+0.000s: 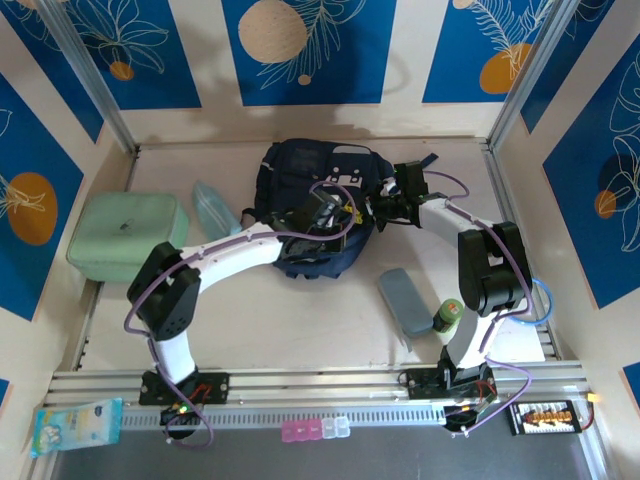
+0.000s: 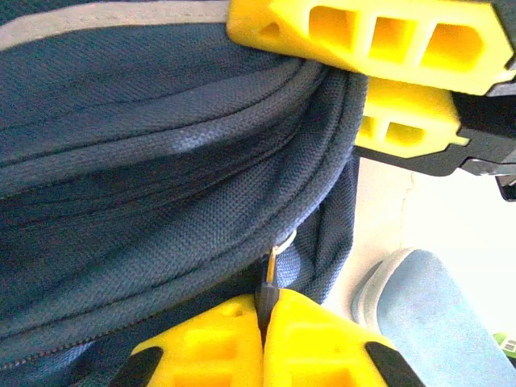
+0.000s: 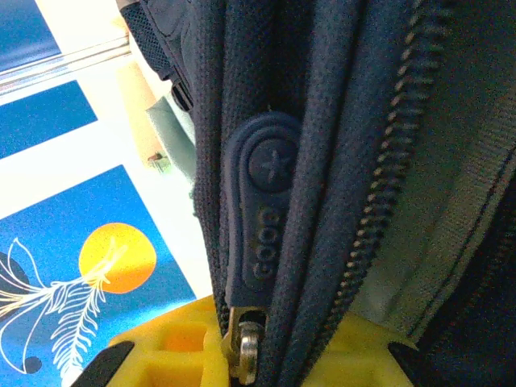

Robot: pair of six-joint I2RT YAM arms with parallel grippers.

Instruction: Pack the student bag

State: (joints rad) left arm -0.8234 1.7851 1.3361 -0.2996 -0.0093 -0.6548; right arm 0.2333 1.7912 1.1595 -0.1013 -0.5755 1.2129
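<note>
The student bag [image 1: 305, 175], a dark navy backpack, lies at the back middle of the table. My left gripper [image 1: 338, 215] reaches onto its middle. In the left wrist view the yellow fingers [image 2: 210, 347] are shut on a small dark zipper pull [image 2: 271, 300] at the bag's seam. My right gripper [image 1: 383, 207] meets the bag from the right. Its jaws [image 3: 250, 343] are clamped on the bag's fabric edge beside a metal zipper slider [image 3: 244, 347] and a navy rubber tab [image 3: 258, 210]. The right gripper's yellow fingers [image 2: 379, 40] appear just above in the left wrist view.
A mint-green rounded case [image 1: 128, 235] sits at the left. A grey-blue pencil pouch [image 1: 408, 300] lies right of centre, with a small green bottle [image 1: 449, 316] beside the right arm. A pale blue item [image 1: 212, 208] lies left of the bag. Walls enclose the table.
</note>
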